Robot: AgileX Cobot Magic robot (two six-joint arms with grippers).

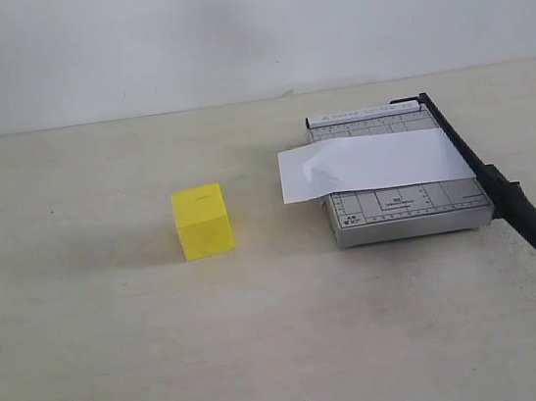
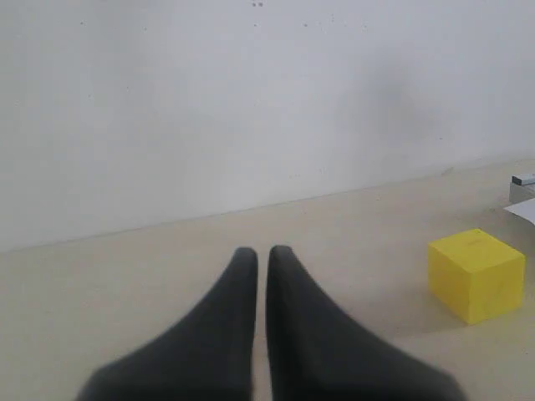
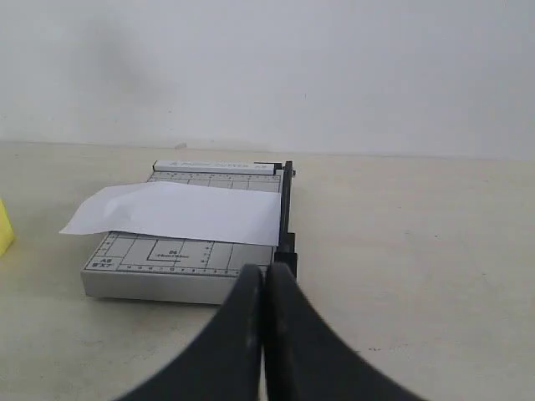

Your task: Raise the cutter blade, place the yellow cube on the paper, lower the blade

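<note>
The yellow cube (image 1: pixel 203 222) stands on the table left of the grey trimmer (image 1: pixel 408 212). The white paper (image 1: pixel 372 162) lies across the trimmer, its left edge curled and overhanging. The cutter blade (image 1: pixel 487 176) lies down along the trimmer's right side, its thick handle pointing to the front right. Neither gripper shows in the exterior view. In the left wrist view my left gripper (image 2: pixel 260 253) is shut and empty, with the cube (image 2: pixel 476 274) off to one side. In the right wrist view my right gripper (image 3: pixel 265 273) is shut and empty, just short of the blade (image 3: pixel 287 205), the trimmer (image 3: pixel 167 259) and the paper (image 3: pixel 180 210).
A pale beige table (image 1: pixel 121 358) carries everything, with a plain white wall (image 1: pixel 226 28) behind it. A sliver of the cube (image 3: pixel 4 227) shows at the edge of the right wrist view.
</note>
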